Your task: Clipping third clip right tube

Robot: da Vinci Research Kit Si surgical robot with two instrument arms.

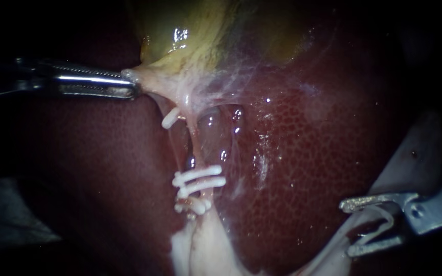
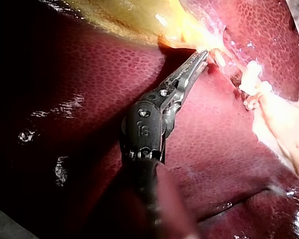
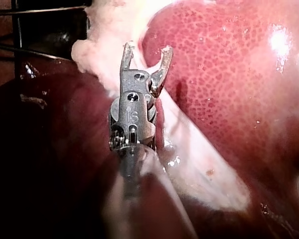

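Endoscope view: the left instrument lies nearly level, its shaft coming straight in from the side. Its long toothed jaws are closed on the pale neck of tissue where the yellow-green gallbladder narrows, and that tissue is drawn taut toward the shaft.

Just past the jaw tips a thin tube drops away across the liver. A stack of white clips sits across it, well below the jaws. A single clip sits nearer them on a neighbouring strand.

The right instrument is well apart from the clipped tube. It is angled slightly downward, and its jaws spread wide toward the clips. An open white clip lies in the gap, held by the jaws.

In the right wrist view the same jaws fork apart and hold the open clip, with pale fatty tissue just ahead of them.
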